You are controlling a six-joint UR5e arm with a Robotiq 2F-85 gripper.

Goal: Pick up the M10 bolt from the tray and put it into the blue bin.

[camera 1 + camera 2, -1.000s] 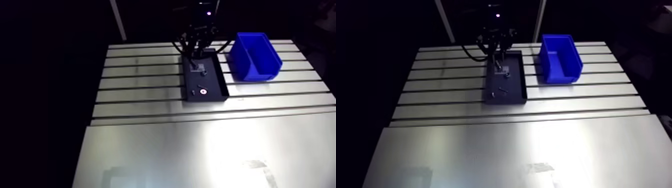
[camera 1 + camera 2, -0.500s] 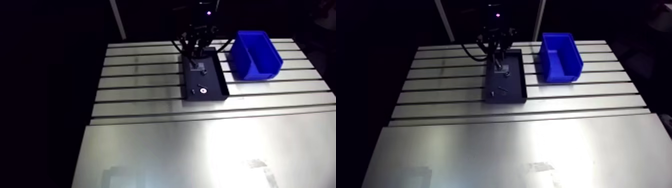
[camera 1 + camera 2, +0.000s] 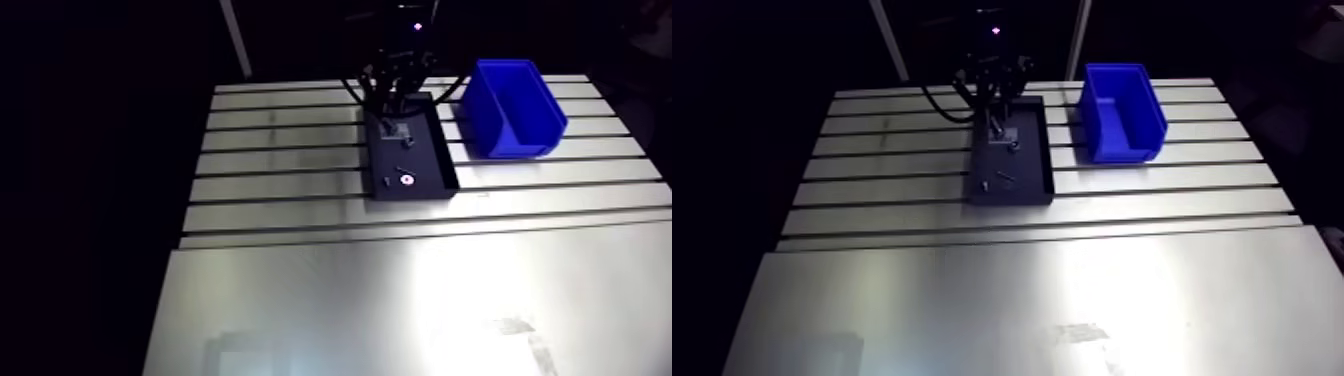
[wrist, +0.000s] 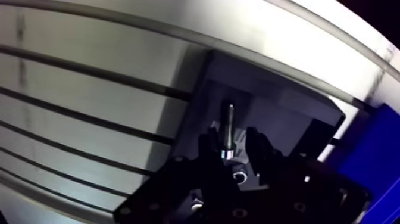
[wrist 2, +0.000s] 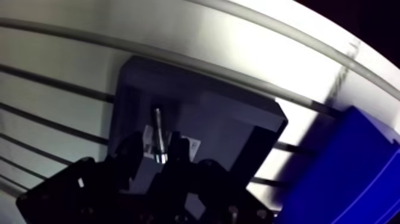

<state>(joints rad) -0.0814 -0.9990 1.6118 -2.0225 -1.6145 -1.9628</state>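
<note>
silvery m10 bolt (image 4: pixel 228 122) lies near one short end of the black tray (image 4: pixel 286 113), straddled by the spread black two-finger gripper (image 4: pixel 232 142): apparently the grasp step, next calling for a square close on its shank.

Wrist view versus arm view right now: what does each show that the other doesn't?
Only the wrist view makes out the M10 bolt, in the tray between the open claw's fingers, with a gap on either side. Only the arm view shows the whole blue bin standing beside the tray, and a white washer at the tray's end away from the claw. Both show the tray, part of the bin and the slotted table.
</note>
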